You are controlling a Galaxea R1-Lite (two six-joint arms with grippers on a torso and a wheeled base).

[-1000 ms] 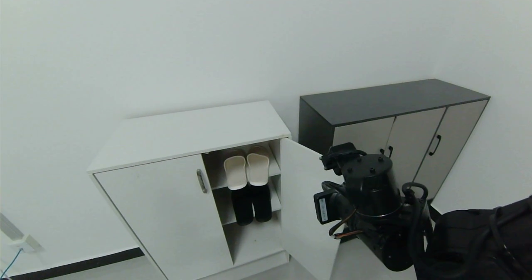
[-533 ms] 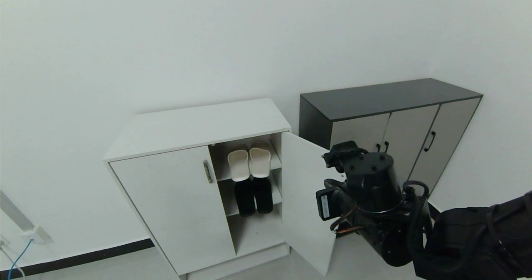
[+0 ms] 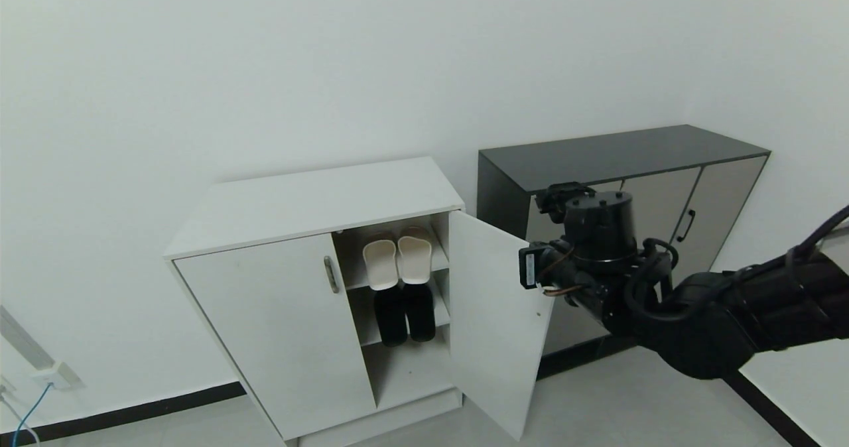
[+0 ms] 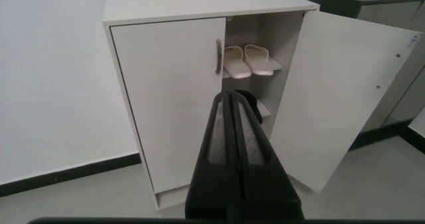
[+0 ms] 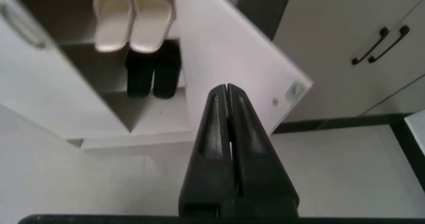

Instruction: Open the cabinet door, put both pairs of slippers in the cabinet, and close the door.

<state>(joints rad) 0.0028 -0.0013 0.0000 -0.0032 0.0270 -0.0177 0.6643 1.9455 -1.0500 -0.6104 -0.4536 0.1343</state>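
Pale grey floor [image 3: 597,400] runs up to a black baseboard [image 3: 132,410] along a plain white wall [image 3: 331,69]. Nearest, the left gripper [image 4: 234,96] has its two dark fingers pressed flat together with nothing between them, and it hangs in the air in front of the white cabinet [image 3: 312,198], well short of it. The right gripper [image 5: 227,88] is likewise closed on nothing, its fingers meeting in a thin seam; it sits above the floor by the open door [image 3: 494,314]. In the head view the right arm [image 3: 696,314] comes in from the right, with its wrist close to the upper free edge of that door; whether it touches the panel cannot be told. This right-hand door stands swung wide outward, while the left-hand door [image 3: 278,327] is shut, with a slim metal handle [image 3: 327,274] near its inner edge. Inside the open half, the white slippers [image 3: 398,261] lie side by side on the upper shelf, their heels at its front edge. The black slippers [image 3: 404,314] lie as a pair on the shelf directly below, and the lowest compartment holds nothing visible. Just beyond the open door, a dark-topped cabinet [image 3: 623,152] with grey doors stands against the wall. Low at the far left, a wall socket [image 3: 56,374] has a blue cable plugged in.
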